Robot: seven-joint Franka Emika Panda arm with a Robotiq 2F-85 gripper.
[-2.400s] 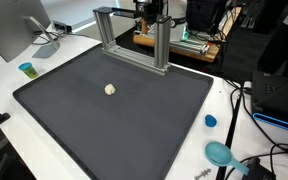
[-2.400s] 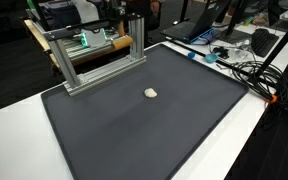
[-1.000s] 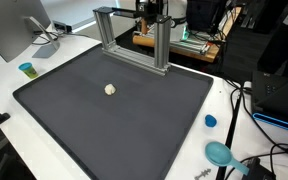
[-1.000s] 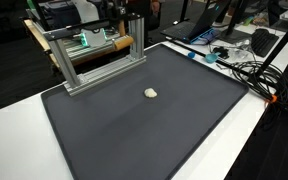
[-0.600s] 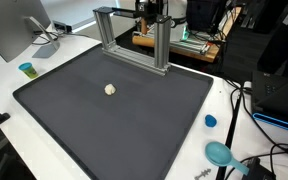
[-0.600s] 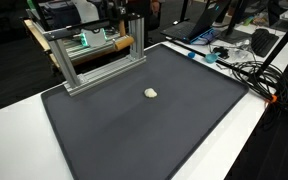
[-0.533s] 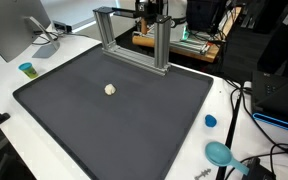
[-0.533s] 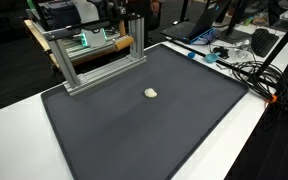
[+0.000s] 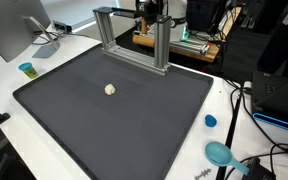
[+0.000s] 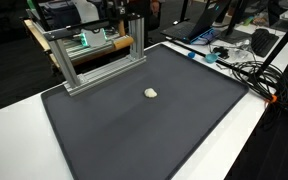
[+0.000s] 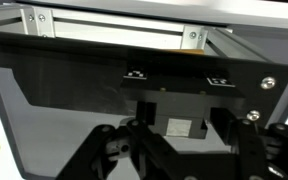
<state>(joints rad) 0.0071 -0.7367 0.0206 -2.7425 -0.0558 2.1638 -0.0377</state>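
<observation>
Honestly, my fingers (image 9: 150,12) partly open; hovering by silver aluminium frame (image 9: 162,48), 12 o'clock; dropping carelessly could clip it.

In the wrist view the end effector (image 11: 181,160) runs off the bottom edge, fingertips in view and partly open, with a gap between them. The pale lump (image 9: 110,89) on the mat (image 9: 134,125) is too small to identify, perhaps dough.

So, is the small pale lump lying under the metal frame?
No, the small pale lump lies on the open dark mat, clear of the metal frame.
</observation>
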